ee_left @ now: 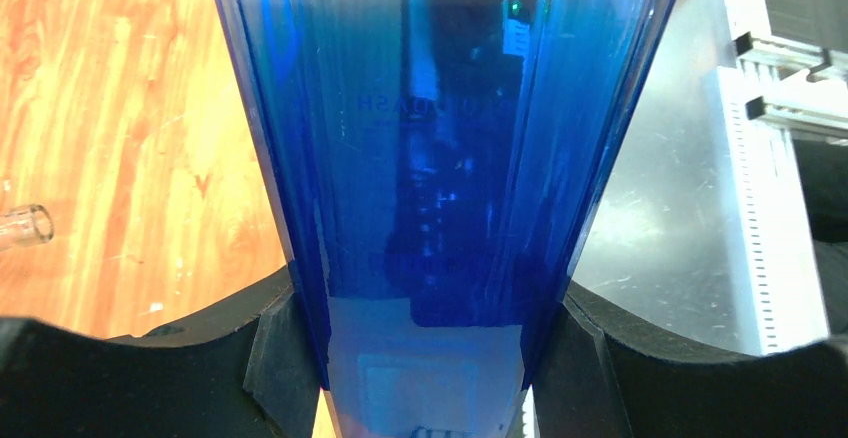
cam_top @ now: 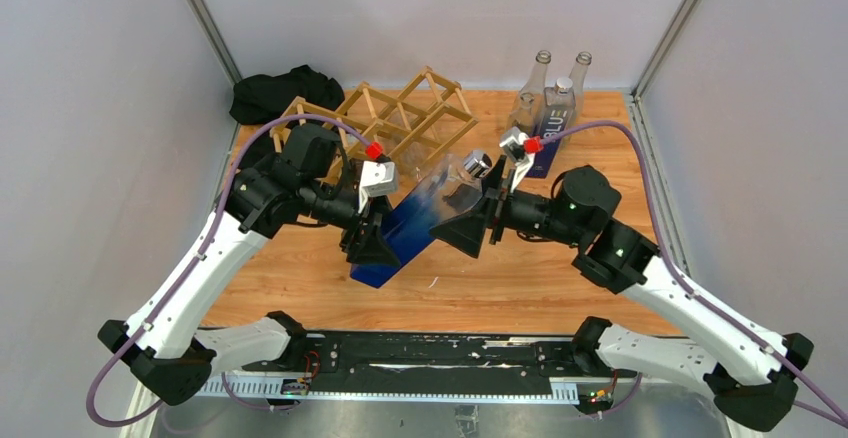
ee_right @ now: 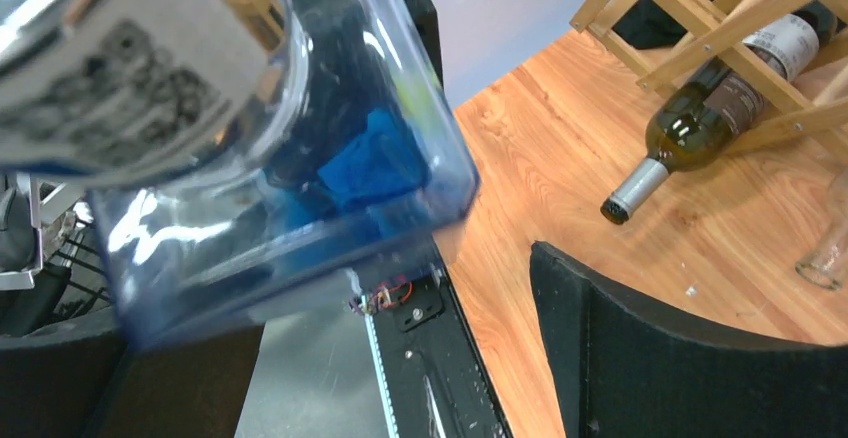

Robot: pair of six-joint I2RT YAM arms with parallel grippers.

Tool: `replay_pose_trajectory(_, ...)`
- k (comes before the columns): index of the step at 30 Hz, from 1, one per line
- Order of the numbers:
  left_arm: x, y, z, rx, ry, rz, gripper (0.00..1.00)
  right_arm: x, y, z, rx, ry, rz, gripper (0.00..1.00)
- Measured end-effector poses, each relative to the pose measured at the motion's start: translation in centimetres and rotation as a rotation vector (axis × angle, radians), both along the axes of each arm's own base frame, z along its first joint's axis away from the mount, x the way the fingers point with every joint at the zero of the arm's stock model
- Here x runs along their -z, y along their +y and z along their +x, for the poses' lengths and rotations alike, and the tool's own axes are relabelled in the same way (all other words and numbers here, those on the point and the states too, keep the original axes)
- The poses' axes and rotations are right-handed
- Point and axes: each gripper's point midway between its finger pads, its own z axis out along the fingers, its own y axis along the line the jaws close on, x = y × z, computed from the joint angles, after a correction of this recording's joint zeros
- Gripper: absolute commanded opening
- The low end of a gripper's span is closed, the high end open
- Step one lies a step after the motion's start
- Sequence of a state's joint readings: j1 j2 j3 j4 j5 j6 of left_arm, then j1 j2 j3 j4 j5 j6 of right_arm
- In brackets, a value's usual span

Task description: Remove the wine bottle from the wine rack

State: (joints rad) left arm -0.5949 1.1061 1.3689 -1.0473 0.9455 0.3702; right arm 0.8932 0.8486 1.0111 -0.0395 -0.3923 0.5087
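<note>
Counter [cam_top: 300,293]: wooden top; carries all the items listed but the blue bottle.
Wine rack [cam_top: 400,108]: stands at 12 o'clock on the counter, upright.
Blue bottle [cam_top: 410,223]: out of the rack and just at its 6 o'clock. It lies aslant, base toward 7 o'clock and neck toward 1 o'clock. The base is held well clear of the counter.
Dark wine bottle [ee_right: 715,108]: lies in a lower cell of the rack, neck sticking out.
Left tool [ee_left: 425,353]: clenched on the blue bottle's lower body, with pads on two opposite faces.
Right tool [ee_right: 380,363]: released, fingers wide about the bottle's upper end; the finger in clear view stands off the glass.
Step judged: the left tool alone carries the blue bottle, which is to be handed to the right tool.
Method advised: close the right tool on the bottle's upper end before the left lets go.
Risk judged: the glass looks smooth and tapered, so the bottle may slip. Once it is handed over, lower it base-first at 6 o'clock, well apart from the standing bottles [cam_top: 550,98] at 2 o'clock.
</note>
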Motion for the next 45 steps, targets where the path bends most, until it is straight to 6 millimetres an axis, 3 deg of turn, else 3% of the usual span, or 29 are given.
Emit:
replay_pose_trajectory(8,-0.8,-0.3,-1.0,0.021,0.077,-0.036,0.0,-1.9,2.8,0.8,-0.067,-0.042,0.097,0.98)
replay_pose_trajectory(11,-1.0,-0.3,-1.2,0.025,0.098,-0.042,0.0,-2.4,3.5,0.8,-0.093,-0.052,0.125,0.76)
replay_pose_trajectory(13,-0.9,-0.3,-1.2,0.018,0.112,-0.039,0.14,-2.7,3.8,0.7,-0.11,-0.06,0.136,0.54)
replay_pose_trajectory(16,-1.0,-0.3,-1.4,0.016,0.15,-0.038,0.74,-2.9,4.0,0.6,-0.123,-0.074,0.139,0.12)
replay_pose_trajectory(17,-0.9,-0.3,-1.3,0.01,0.147,-0.034,0.89,-2.9,4.0,0.6,-0.122,-0.076,0.136,0.02)
replay_pose_trajectory(18,-0.9,-0.4,-1.2,0.007,0.142,-0.033,0.98,-2.8,4.0,0.7,-0.117,-0.07,0.132,0.0)
replay_pose_trajectory(24,-0.9,-0.1,1.5,-0.096,0.004,0.004,1.0,0.6,3.0,2.9,0.017,-0.015,-0.042,0.0)
replay_pose_trajectory(31,-2.2,2.2,6.5,-0.332,-0.209,0.12,1.0,4.9,-2.8,6.8,0.331,-0.034,-0.346,0.0)
replay_pose_trajectory(40,-0.8,7.2,13.2,-0.626,-0.221,0.292,1.0,5.0,-15.1,11.4,0.845,-0.064,-0.485,0.0)
replay_pose_trajectory(45,0.6,8.8,14.6,-0.696,-0.191,0.362,1.0,6.8,-21.0,14.6,1.078,0.021,-0.55,0.0)
